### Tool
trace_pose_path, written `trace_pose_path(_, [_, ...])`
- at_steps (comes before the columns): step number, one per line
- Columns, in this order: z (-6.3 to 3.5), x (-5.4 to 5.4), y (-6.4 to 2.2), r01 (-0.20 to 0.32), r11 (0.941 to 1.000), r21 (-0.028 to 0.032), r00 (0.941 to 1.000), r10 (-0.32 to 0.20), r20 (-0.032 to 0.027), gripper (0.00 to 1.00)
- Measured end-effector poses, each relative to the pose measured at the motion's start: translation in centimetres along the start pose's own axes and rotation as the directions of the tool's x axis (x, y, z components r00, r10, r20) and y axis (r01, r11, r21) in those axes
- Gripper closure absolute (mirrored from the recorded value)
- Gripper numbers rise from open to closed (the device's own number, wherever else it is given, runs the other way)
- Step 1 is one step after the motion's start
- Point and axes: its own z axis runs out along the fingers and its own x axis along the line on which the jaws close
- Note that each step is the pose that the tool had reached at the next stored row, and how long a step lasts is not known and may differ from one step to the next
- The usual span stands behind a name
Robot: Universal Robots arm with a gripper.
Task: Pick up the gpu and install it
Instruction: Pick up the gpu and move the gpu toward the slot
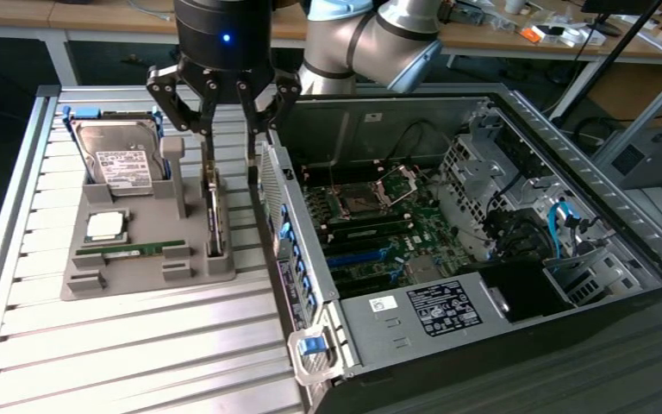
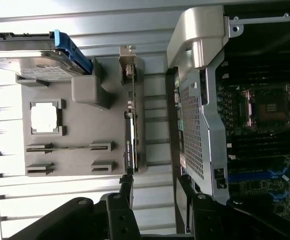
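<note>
Slatted table point(image 1: 135, 345), gpu point(image 1: 214, 220) on edge in holder point(image 1: 135, 267), tool point(image 1: 230, 168) wide apart just above.

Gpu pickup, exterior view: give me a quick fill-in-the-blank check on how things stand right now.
1. The gripper hangs just above the gpu with its jaws ___.
2. The gpu stands on its ___ in the gray holder tray.
3. In that tray, the processor chip lies between the memory stick and the ___.
4. The open computer case sits to the exterior view's ___ of the tray.

Missing words: open; edge; hard drive; right.
</note>
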Motion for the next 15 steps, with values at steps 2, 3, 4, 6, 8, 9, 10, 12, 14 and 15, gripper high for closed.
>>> trace_pose_path(2, [0.07, 0.00, 0.00, 0.000, 1.0000, 0.0000, 1.0000, 0.000, 0.0000, 0.52])
trace_pose_path(3, [0.11, 0.00, -0.01, 0.000, 1.0000, 0.0000, 1.0000, 0.000, 0.0000, 0.52])
trace_pose_path(4, [0.14, 0.00, -0.01, 0.000, 1.0000, 0.0000, 1.0000, 0.000, 0.0000, 0.52])
trace_pose_path(6, [0.20, 0.01, -0.01, 0.000, 1.0000, 0.0000, 1.0000, 0.000, 0.0000, 0.52])
trace_pose_path(8, [0.27, 0.01, -0.01, 0.000, 1.0000, 0.0000, 1.0000, 0.000, 0.0000, 0.52])
trace_pose_path(9, [0.29, 0.01, -0.01, 0.000, 1.0000, 0.0000, 1.0000, 0.000, -0.0001, 0.52])
trace_pose_path(10, [0.32, 0.01, -0.01, 0.000, 1.0000, 0.0000, 1.0000, 0.000, 0.0000, 0.52])
trace_pose_path(12, [0.38, 0.01, -0.02, 0.000, 1.0000, 0.0000, 1.0000, 0.000, 0.0000, 0.52])
trace_pose_path(14, [0.43, 0.01, -0.02, 0.000, 1.0000, 0.0000, 1.0000, 0.000, 0.0000, 0.52])
trace_pose_path(15, [0.48, 0.01, -0.02, 0.000, 1.0000, 0.0000, 1.0000, 0.000, 0.0000, 0.52])
